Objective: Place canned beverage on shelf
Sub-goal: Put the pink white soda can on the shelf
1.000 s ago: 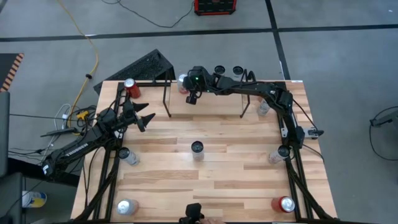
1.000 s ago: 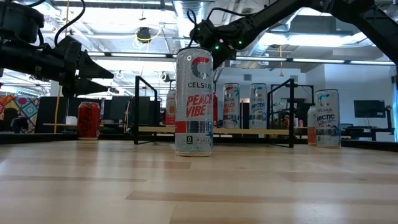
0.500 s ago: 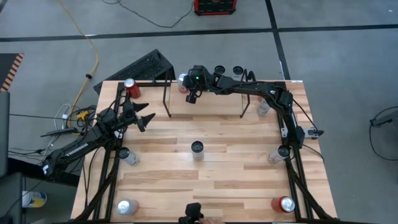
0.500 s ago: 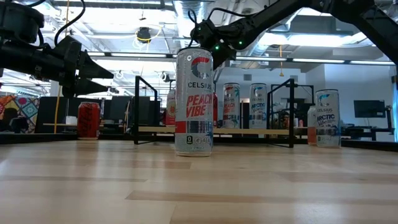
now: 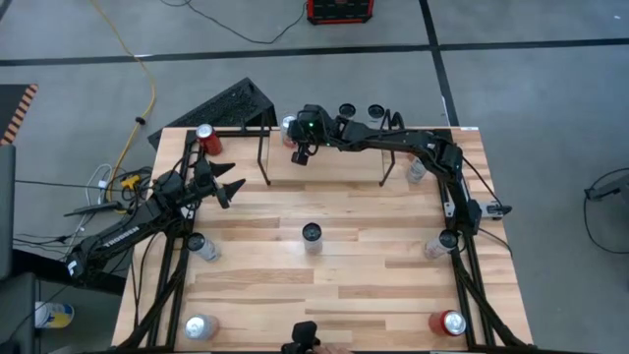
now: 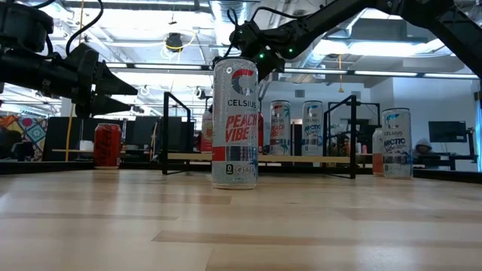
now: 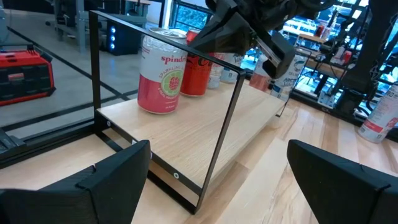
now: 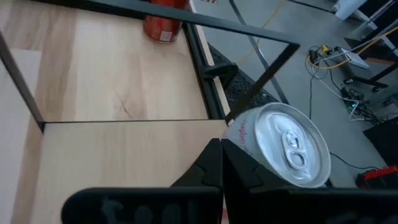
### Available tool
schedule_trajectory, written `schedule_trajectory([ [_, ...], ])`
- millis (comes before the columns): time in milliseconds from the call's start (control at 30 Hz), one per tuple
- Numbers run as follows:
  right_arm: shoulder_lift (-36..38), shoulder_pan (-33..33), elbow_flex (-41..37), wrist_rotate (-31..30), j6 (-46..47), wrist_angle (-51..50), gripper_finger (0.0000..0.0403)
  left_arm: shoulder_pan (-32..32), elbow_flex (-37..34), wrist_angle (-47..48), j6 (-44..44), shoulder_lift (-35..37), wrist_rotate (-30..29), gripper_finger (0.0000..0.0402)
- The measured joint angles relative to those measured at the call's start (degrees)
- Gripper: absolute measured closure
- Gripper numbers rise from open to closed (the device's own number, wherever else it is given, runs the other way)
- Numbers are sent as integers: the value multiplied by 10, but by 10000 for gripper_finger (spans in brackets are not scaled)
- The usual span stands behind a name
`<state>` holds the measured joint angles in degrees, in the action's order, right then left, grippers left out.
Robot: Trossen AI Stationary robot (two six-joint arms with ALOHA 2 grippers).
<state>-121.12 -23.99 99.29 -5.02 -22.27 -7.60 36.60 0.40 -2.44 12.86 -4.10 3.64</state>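
The shelf [image 5: 324, 162], a light wood board [image 7: 205, 134] in a thin black rod frame, stands at the table's far edge. A pink-and-white can [image 7: 163, 74] stands upright on its left end, with a red can [image 7: 198, 71] behind it and further cans [image 5: 360, 111] farther right. My right gripper [image 5: 299, 155] is shut and slants down over the shelf's left end, its tips [image 8: 219, 152] right beside the pink-and-white can [image 8: 286, 146]. My left gripper [image 5: 231, 187] waits open and level near the table's left edge, facing the shelf. My right gripper's shut fingertips stand against the upper side of the pink-and-white can [image 8: 235, 134], coming slanting from above. I cannot tell whether they touch it. The can stands upright on the shelf board.
A tall Celsius can [image 5: 311, 236] stands at the table's middle. A red can [image 5: 205, 138] stands at the far left corner, and several other cans [image 5: 200, 246] stand along the left and right edges beside the black rails [image 5: 472, 285].
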Motion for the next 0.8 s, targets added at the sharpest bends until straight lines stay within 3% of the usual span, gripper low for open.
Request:
schedule_trajectory([
  [800, 0, -4, 0, -22, 8, 5, 383, 0, 0, 0, 0, 0, 0, 38],
])
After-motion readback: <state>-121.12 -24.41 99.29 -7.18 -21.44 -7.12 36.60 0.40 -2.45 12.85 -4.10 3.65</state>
